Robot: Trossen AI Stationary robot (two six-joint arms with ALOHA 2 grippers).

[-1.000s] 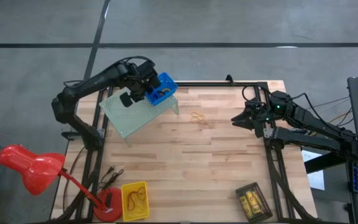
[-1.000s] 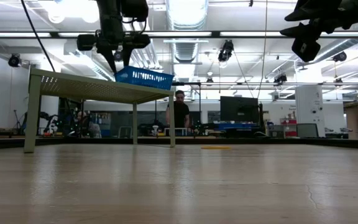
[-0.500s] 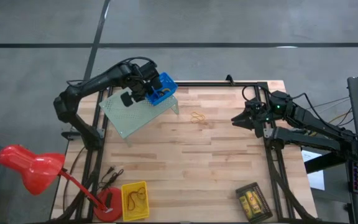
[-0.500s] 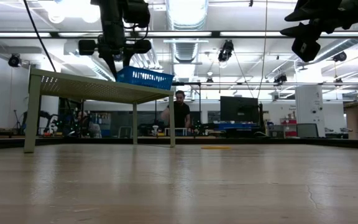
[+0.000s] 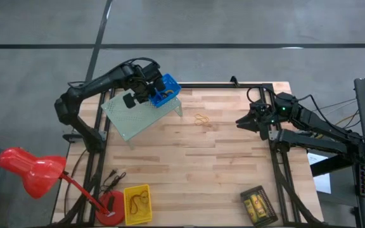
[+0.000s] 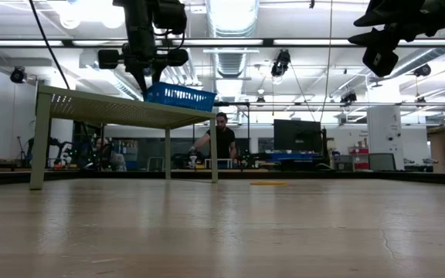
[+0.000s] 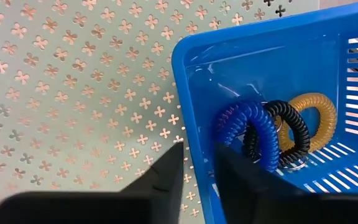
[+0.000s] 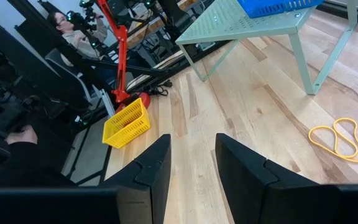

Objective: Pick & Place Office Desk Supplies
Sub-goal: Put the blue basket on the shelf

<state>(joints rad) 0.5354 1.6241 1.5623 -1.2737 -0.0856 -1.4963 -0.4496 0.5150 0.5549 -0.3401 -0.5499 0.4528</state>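
The left tool (image 7: 197, 171) sits at the corner of the blue bin (image 7: 188, 81) on the pale green perforated riser (image 5: 132, 117), one finger outside the bin wall and one inside, so its fingers straddle that wall with a narrow gap; whether they press the wall I cannot tell. Inside the bin lie a blue coiled ring (image 7: 250, 127), a black ring (image 7: 291, 124) and an orange ring (image 7: 319, 121), overlapping one another. The right tool (image 8: 191, 165) hangs above the tabletop's (image 5: 220, 164) right edge, fingers spread and pinching nothing. A yellow rubber band lies on the wood near the riser's leg. A yellow bin (image 5: 137, 204) stands at the near left corner, a black bin (image 5: 258, 205) at the near right.
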